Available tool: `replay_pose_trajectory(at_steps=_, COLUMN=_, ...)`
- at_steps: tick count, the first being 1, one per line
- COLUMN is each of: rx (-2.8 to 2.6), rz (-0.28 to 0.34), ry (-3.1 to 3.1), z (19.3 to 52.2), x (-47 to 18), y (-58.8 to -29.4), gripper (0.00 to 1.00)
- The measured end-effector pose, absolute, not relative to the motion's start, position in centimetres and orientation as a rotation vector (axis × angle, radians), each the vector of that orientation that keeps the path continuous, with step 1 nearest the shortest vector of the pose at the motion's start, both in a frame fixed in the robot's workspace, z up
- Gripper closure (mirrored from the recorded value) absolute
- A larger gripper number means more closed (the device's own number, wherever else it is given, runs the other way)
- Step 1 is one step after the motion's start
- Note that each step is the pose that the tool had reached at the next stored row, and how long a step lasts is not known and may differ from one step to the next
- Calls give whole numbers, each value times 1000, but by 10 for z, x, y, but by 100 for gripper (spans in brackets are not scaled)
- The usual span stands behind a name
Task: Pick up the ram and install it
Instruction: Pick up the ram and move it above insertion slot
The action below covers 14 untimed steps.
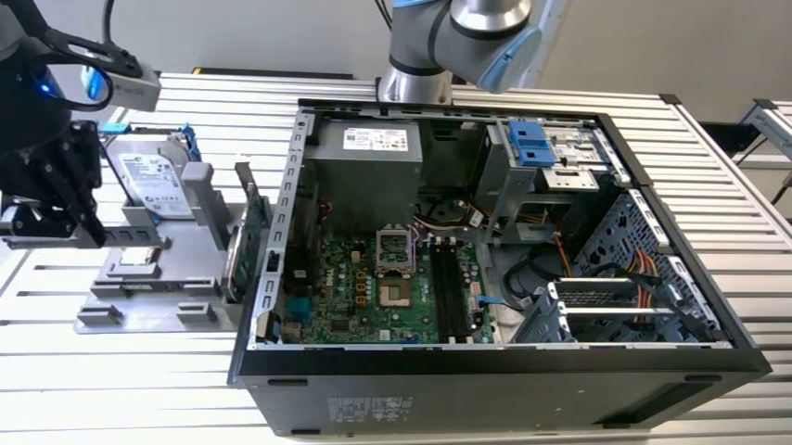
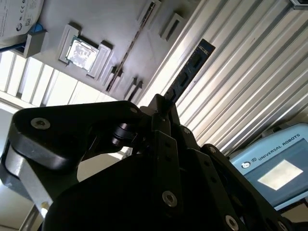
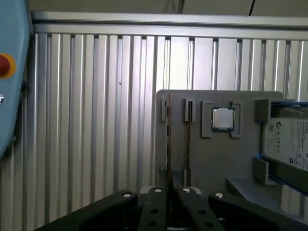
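- The arm [image 1: 477, 28] rises behind the open case [image 1: 495, 357]. Its wrist hangs at the exterior view's left, above the near side of the grey holder [image 1: 161, 287].
- The gripper [image 2: 163, 108] is clenched on the ram [image 2: 192, 65], pinching one end so that the stick juts out past the fingertips.
- In the second wrist view the ram is held over the slatted table [image 2: 250, 72], just beside the holder.
- A CPU [image 3: 223, 118] and a drive [image 3: 288, 139] sit in the holder.

In the second wrist view the ram [image 2: 192, 65] shows one end; the rest lies hidden between the jaws shut on it and behind their black body. The hard drive [image 3: 288, 144] is cut off by the picture's edge in both wrist views.
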State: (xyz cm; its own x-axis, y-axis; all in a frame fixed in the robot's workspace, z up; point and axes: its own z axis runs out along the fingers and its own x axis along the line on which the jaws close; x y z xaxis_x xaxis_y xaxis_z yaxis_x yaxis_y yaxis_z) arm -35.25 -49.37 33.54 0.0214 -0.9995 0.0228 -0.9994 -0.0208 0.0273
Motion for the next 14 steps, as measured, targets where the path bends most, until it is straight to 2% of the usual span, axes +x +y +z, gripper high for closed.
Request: replay_pose_trajectory(at_steps=14, rx=2232, rz=-4, ry=-2160, z=355, x=-352, y=-494, gripper=100)
